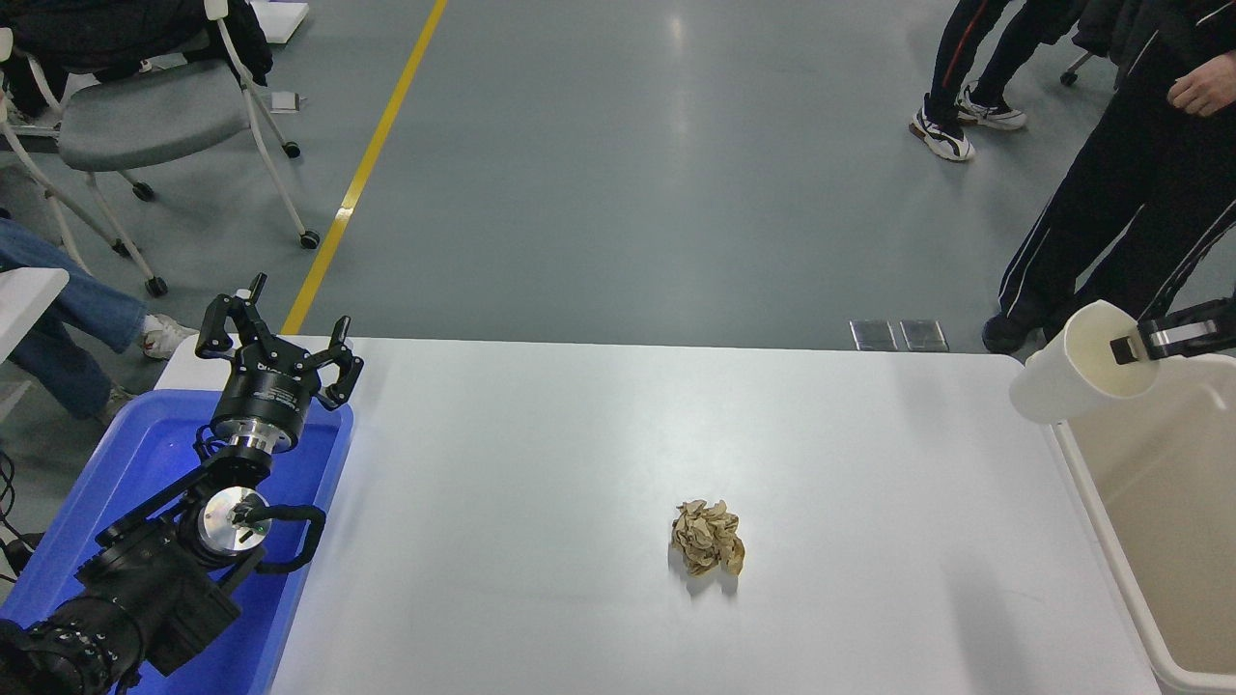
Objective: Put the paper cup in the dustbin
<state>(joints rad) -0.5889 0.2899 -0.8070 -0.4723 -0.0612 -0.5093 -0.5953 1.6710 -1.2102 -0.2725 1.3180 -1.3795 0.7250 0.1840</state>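
The white paper cup (1072, 372) hangs in the air at the table's far right corner, tilted with its cream inside facing right. My right gripper (1130, 346) comes in from the right edge and is shut on the cup's rim, one finger inside the mouth. The cup sits over the far-left corner of the beige dustbin (1164, 526), which stands off the table's right edge. My left gripper (275, 343) is open and parked at the lower left over the blue tub.
A crumpled brown paper ball (708, 537) lies on the white table (579, 463), right of centre. A bright blue tub (145, 463) sits at the left edge. A person in dark trousers (1120, 193) stands close behind the dustbin. A chair stands far left.
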